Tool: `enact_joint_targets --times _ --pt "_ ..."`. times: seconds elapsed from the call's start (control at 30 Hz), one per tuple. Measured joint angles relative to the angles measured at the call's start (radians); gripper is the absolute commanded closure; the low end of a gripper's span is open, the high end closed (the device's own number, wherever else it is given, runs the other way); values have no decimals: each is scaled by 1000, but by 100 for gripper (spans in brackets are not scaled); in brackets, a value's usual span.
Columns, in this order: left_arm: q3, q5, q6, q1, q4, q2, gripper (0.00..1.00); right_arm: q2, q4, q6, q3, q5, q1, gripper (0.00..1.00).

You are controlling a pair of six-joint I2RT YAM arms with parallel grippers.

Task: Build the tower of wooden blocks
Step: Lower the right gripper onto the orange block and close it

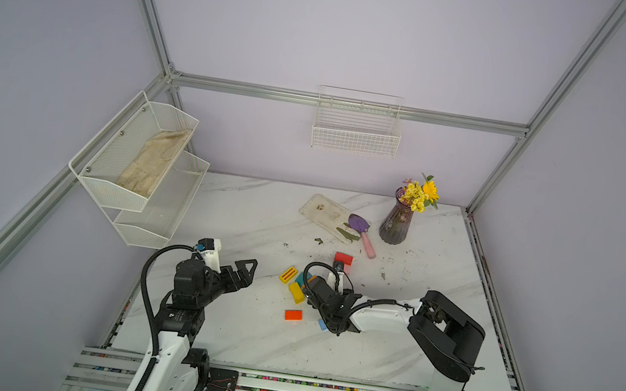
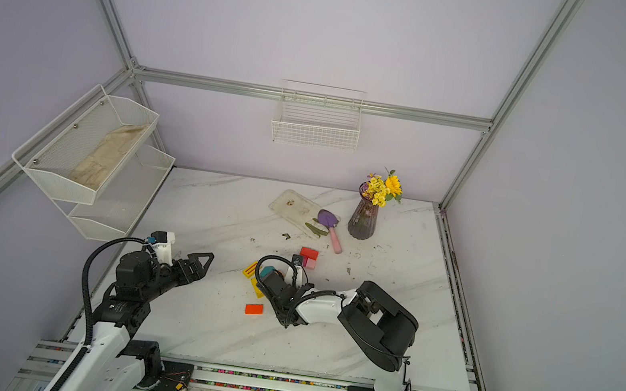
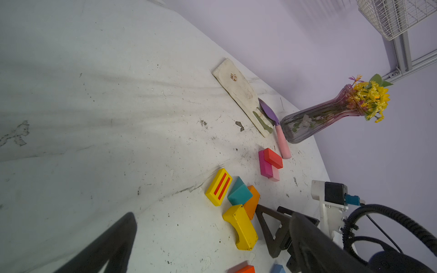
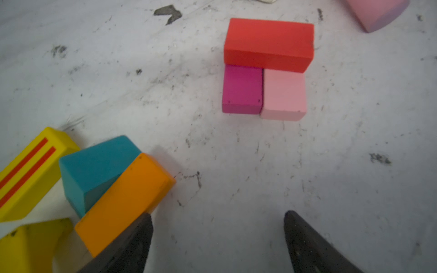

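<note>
Gaping wide like the left hand [image 1: 242,274], the right hand [image 4: 217,214] hovers beside a smooth orange block [image 4: 123,203].

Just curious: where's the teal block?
In the right wrist view the teal block lies between the striped yellow block and the orange block, on the table.

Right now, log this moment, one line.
base: red block over magenta block and pink block | right tool: open, beside orange block | left tool: open, off blocks
</note>
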Motion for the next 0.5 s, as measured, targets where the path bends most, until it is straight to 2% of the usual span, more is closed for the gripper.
enact_joint_targets --times 0.23,0.5 --pt "-1 0 0 0 0 -3 0 44 11 -74 58 -16 56 5" --pt "-3 0 0 0 -1 -8 0 91 -8 -89 119 1 50 4"
